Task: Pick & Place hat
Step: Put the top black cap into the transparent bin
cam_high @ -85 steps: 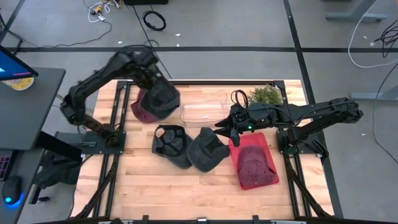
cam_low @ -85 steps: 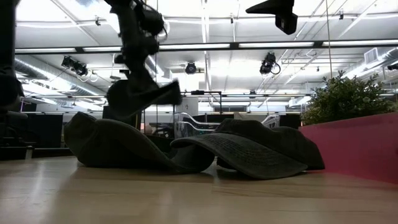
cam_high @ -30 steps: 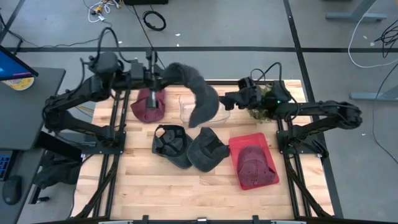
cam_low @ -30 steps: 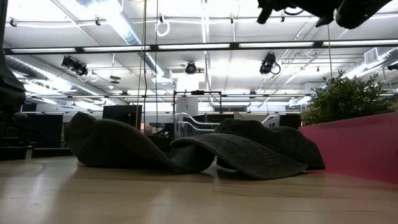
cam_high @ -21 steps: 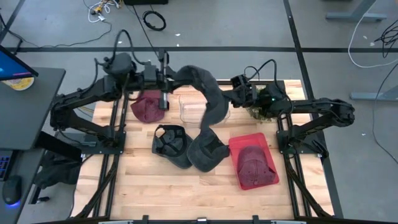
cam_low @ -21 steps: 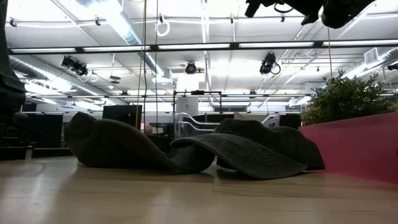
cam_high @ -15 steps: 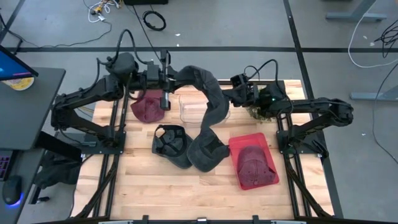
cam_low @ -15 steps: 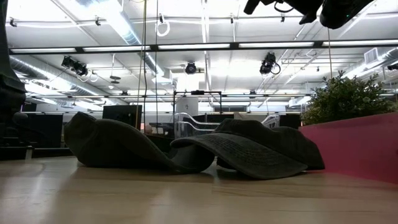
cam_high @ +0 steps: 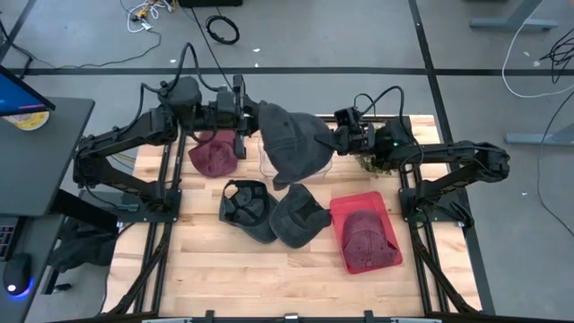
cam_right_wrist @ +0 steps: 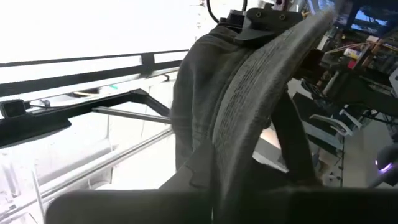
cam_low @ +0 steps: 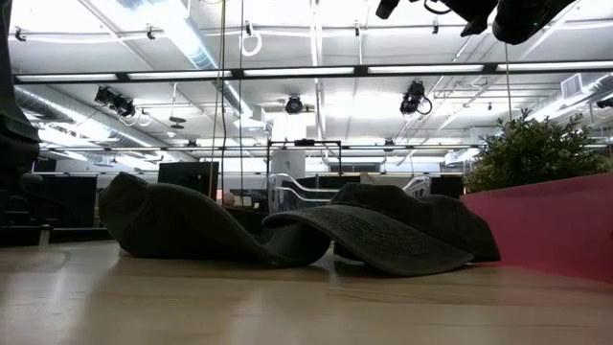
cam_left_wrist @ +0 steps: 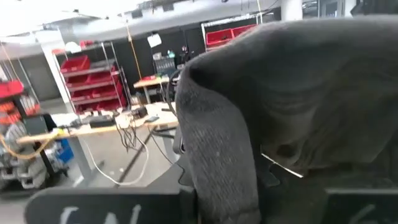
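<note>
A dark grey hat [cam_high: 291,144] hangs in the air between my two grippers, above a clear container [cam_high: 269,164] at the table's far middle. My left gripper [cam_high: 249,117] is shut on the hat's left side, and the hat fills the right half of the left wrist view [cam_left_wrist: 298,112]. My right gripper [cam_high: 334,139] is shut on its right side, where the stitched brim [cam_right_wrist: 255,106] rises in front of the right wrist camera. In the low view the right arm [cam_low: 479,11] shows at the top edge, and part of the left arm at the left edge. My left gripper holds the hat's left edge [cam_left_wrist: 217,180], coming in level from the table's left. The cloth runs down between the fingers, which it hides. The hat is lifted clear of the table. My right gripper holds the hat by its stitched brim [cam_right_wrist: 245,155], coming from the table's right and slanting upward. The brim stands edge-on and hides the fingertips. The crown hangs toward the left gripper, clear of the container.
Two dark hats [cam_high: 247,208] [cam_high: 300,215] lie on the table's middle, also showing in the low view as hat [cam_low: 192,230] and hat [cam_low: 393,235]. A maroon hat [cam_high: 213,154] lies far left. A red tray [cam_high: 381,211] holds another maroon hat [cam_high: 366,240]. A plant [cam_high: 386,139] stands far right.
My left gripper has carried the hat toward the table's right and up. My right gripper has taken hold of the hat's right side. The hat, which hung long below the left gripper, is now gathered up between both grippers.
</note>
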`<state>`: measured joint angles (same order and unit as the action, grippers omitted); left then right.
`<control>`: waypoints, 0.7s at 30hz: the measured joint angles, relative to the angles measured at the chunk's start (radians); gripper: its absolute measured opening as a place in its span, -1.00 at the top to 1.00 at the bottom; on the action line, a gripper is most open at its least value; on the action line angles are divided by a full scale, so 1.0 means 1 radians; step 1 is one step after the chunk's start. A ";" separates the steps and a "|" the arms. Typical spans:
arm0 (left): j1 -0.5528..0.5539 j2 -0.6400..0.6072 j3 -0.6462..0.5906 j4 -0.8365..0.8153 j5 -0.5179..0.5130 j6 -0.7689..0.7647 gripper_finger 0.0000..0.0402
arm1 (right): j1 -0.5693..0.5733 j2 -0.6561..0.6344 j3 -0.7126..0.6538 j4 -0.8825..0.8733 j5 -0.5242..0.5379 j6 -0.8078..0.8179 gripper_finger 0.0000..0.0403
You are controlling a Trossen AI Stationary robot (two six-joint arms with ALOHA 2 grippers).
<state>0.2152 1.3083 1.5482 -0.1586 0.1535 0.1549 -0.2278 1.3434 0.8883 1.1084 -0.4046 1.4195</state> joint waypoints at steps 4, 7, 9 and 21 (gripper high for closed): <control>0.000 -0.003 0.000 -0.019 -0.025 -0.013 0.60 | -0.001 0.001 0.000 -0.005 0.006 -0.018 0.95; 0.000 -0.005 0.000 -0.046 -0.057 -0.013 0.55 | -0.003 0.001 0.000 -0.006 0.010 -0.019 0.95; 0.001 -0.021 0.000 -0.098 -0.097 -0.013 0.52 | -0.008 -0.006 0.000 -0.020 0.011 -0.028 0.95; 0.001 -0.162 0.000 -0.324 -0.279 -0.051 0.28 | -0.081 -0.144 0.001 -0.239 -0.034 -0.150 0.96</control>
<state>0.2157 1.1467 1.5478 -0.4824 -0.1251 0.1037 -0.3086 1.1993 0.8890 0.8697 -0.4382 1.2696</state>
